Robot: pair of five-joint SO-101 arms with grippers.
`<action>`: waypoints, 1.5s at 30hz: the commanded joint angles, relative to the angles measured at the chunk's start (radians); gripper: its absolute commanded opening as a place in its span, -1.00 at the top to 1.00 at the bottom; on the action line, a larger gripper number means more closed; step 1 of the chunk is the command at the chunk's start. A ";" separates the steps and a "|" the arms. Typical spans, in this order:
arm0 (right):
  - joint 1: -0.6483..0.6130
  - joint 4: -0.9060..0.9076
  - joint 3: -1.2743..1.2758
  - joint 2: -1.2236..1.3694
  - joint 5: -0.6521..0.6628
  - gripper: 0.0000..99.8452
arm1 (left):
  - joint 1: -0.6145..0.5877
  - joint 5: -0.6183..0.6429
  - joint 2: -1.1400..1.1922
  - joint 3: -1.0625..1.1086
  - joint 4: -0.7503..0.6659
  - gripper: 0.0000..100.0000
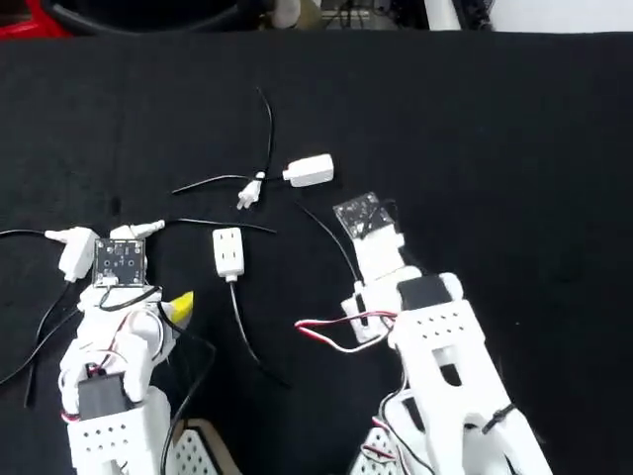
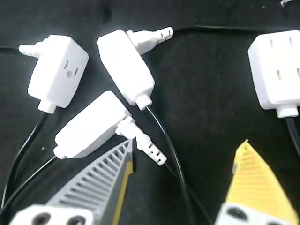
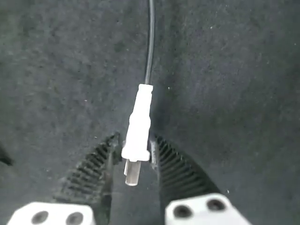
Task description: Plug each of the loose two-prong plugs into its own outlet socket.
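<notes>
Right wrist view showed the right tool (image 3: 136, 140) clamped on a white two-prong plug (image 3: 139, 110), prongs toward the wrist. Its black cord (image 3: 150, 42) ran off across bare black surface (image 3: 243, 70), with open room on either side. In the high view a second plug (image 1: 249, 193) lay loose near, not touching, an outlet block (image 1: 310, 170), well inside the surface's edges. A double outlet (image 1: 228, 250) sat between the arms. The left tool (image 2: 186, 143) gaped wide over three white socket blocks (image 2: 125, 65) crowded together, two cords running between its fingers. The double outlet lay just beyond its yellow finger (image 2: 253, 180). Past the far edge sat a red object (image 1: 30, 20).
</notes>
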 commanded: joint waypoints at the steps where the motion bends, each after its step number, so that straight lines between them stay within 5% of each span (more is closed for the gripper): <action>1: 0.002 -0.020 0.002 -0.024 0.043 0.98 | 0.008 -0.005 -0.005 -0.004 -0.017 0.34; 11: -0.110 -0.023 -0.016 -0.021 0.055 0.69 | 0.008 -0.005 -0.005 -0.002 -0.014 0.34; 25: -0.077 -0.011 -0.366 0.530 0.029 0.70 | 0.008 -0.011 -0.005 -0.002 -0.011 0.34; 36: 0.135 0.222 -0.644 0.789 0.295 0.70 | 0.008 -0.011 -0.005 -0.002 -0.012 0.34; 45: 0.038 0.226 -0.621 0.797 0.215 0.83 | 0.008 -0.011 -0.005 -0.002 -0.014 0.34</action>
